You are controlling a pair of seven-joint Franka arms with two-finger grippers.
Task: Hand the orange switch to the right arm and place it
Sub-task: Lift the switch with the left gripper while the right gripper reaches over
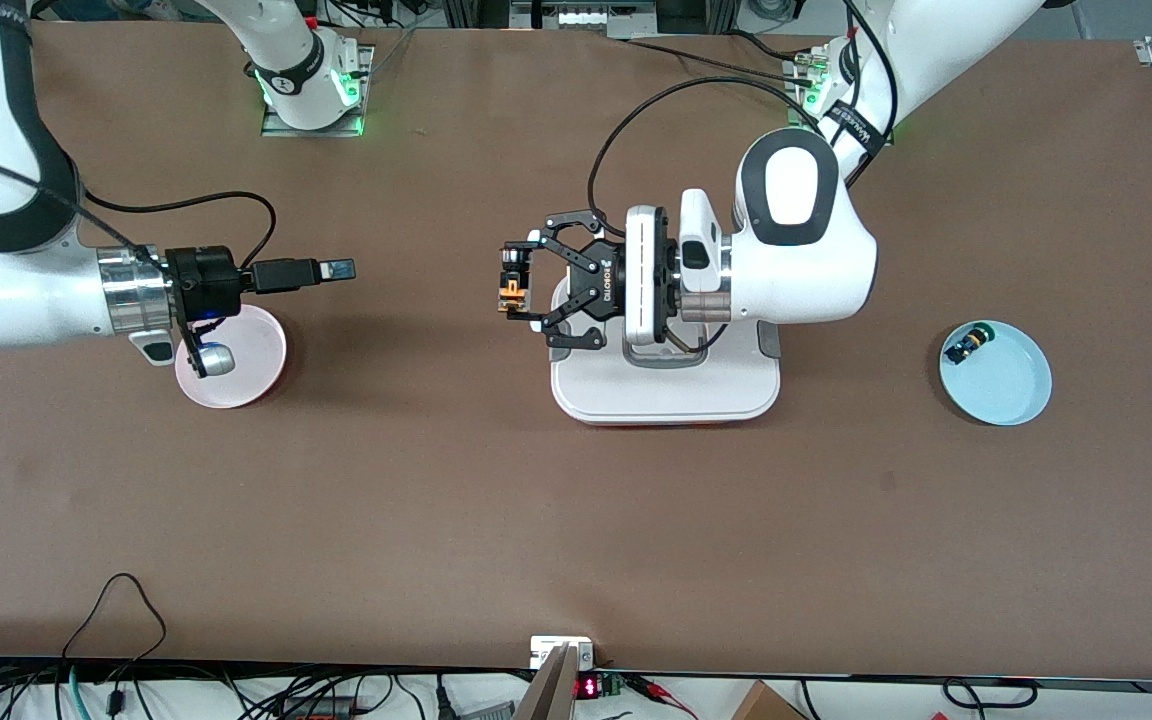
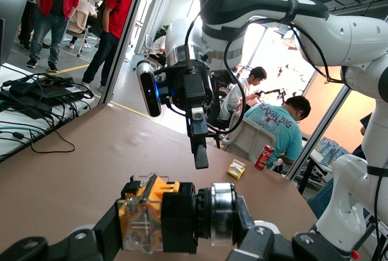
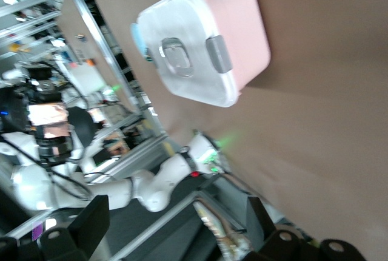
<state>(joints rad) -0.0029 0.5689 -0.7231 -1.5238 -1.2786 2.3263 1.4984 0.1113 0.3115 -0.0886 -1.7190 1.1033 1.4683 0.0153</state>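
Note:
My left gripper [image 1: 518,287] is shut on the orange switch [image 1: 511,293] and holds it level in the air, over the table beside the white-lidded box [image 1: 666,390]. In the left wrist view the switch [image 2: 159,213] sits clamped end to end between the black fingers [image 2: 102,232], with its orange rear block at one end and its metal ring at the other. My right gripper [image 1: 337,268] is open and empty, up in the air near the pink plate [image 1: 248,372], and it points at the switch across a gap. It shows in the left wrist view [image 2: 200,153]. In the right wrist view, my right gripper [image 3: 176,220] has nothing between its fingers.
A light blue plate [image 1: 1011,390] toward the left arm's end holds a black button with a green-yellow cap [image 1: 969,345]. The box with the white lid and pink base also shows in the right wrist view [image 3: 200,48]. Cables run along the table edge nearest the camera.

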